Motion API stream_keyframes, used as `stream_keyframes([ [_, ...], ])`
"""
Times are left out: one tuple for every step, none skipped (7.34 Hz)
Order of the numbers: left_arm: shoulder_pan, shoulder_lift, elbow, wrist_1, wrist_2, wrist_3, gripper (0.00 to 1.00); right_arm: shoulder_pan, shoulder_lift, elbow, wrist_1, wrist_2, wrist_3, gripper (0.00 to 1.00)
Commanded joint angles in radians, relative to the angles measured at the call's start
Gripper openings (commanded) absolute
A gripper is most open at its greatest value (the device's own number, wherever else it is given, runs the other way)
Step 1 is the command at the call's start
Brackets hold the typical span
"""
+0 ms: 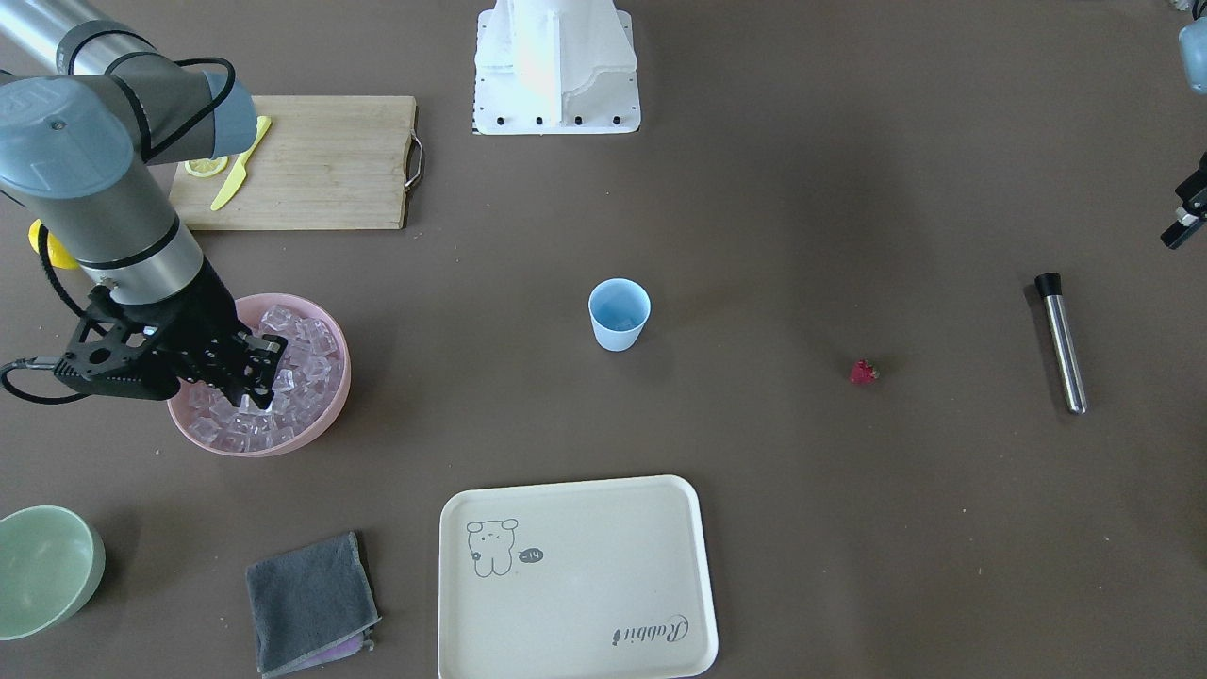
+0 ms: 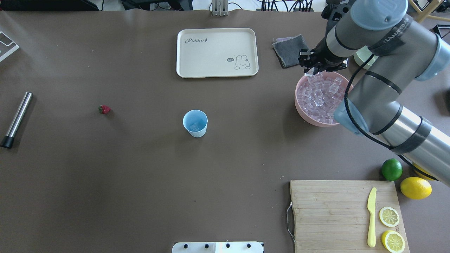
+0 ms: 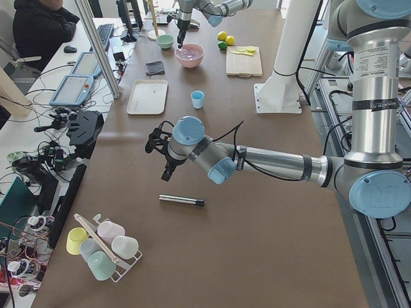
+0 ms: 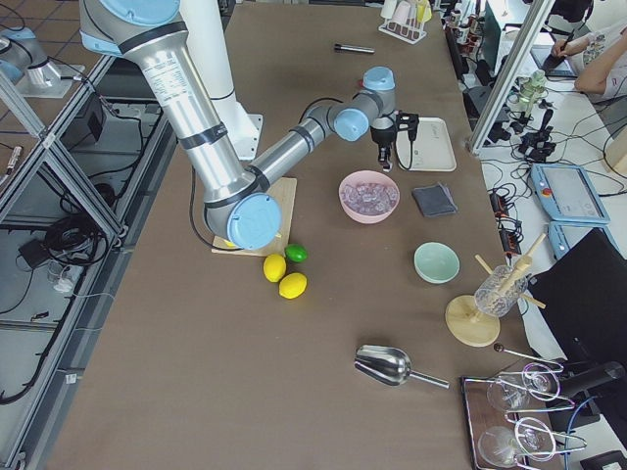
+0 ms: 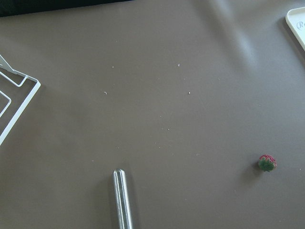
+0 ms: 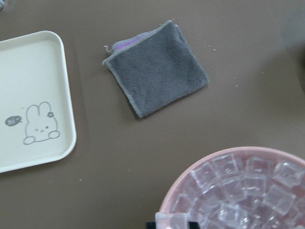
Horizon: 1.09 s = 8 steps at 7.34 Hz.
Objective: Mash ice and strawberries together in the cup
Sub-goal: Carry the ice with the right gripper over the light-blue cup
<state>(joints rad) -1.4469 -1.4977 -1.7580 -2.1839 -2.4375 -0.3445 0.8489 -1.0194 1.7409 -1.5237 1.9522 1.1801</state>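
Well, my right jaws are clenched on one ice cube (image 6: 170, 221), low over the heap of ice (image 1: 306, 363) in the pink bowl (image 1: 332, 412) on my far right. The cup (image 1: 620, 314) stands upright, mouth up, mid-counter, well apart from the bowl. Left of it the strawberry (image 1: 863, 372) lies on its side, green top pointing left toward a steel rod (image 1: 1063, 349) lying near-to-far, black end nearest me. My left jaws hang above that rod; they are released, wide open.

Light blue cup (image 1: 620, 316); red strawberry (image 1: 863, 372); clear ice (image 1: 306, 344); pink bowl (image 1: 325, 426); cream tray (image 1: 585, 604), rabbit print.
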Motion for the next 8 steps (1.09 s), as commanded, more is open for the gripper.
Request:
stream_keyframes([
  [0.000, 0.001, 0.006, -0.022, 0.011, 0.002, 0.98, -0.190, 0.204, -0.007, -0.151, -0.132, 0.210, 0.05],
  [-0.001, 0.001, 0.005, -0.023, 0.018, -0.001, 0.98, -0.286, 0.323, -0.085, -0.159, -0.221, 0.305, 0.05],
  [0.000, -0.006, 0.011, -0.023, 0.023, -0.001, 0.98, -0.360, 0.399, -0.137, -0.158, -0.257, 0.367, 0.05],
  [0.000, -0.012, 0.020, -0.023, 0.025, -0.001, 0.98, -0.416, 0.457, -0.202, -0.151, -0.303, 0.392, 0.05],
  [0.000, -0.010, 0.022, -0.025, 0.038, 0.004, 0.98, -0.430, 0.508, -0.260, -0.147, -0.317, 0.394, 0.05],
  [-0.001, -0.006, 0.022, -0.027, 0.038, 0.004, 0.98, -0.430, 0.507, -0.283, -0.139, -0.317, 0.383, 0.06],
  [-0.001, -0.001, 0.022, -0.046, 0.038, -0.001, 0.98, -0.429, 0.506, -0.297, -0.109, -0.317, 0.375, 0.05],
  [-0.001, 0.001, 0.020, -0.051, 0.038, -0.002, 0.98, -0.407, 0.502, -0.297, -0.104, -0.309, 0.334, 0.05],
])
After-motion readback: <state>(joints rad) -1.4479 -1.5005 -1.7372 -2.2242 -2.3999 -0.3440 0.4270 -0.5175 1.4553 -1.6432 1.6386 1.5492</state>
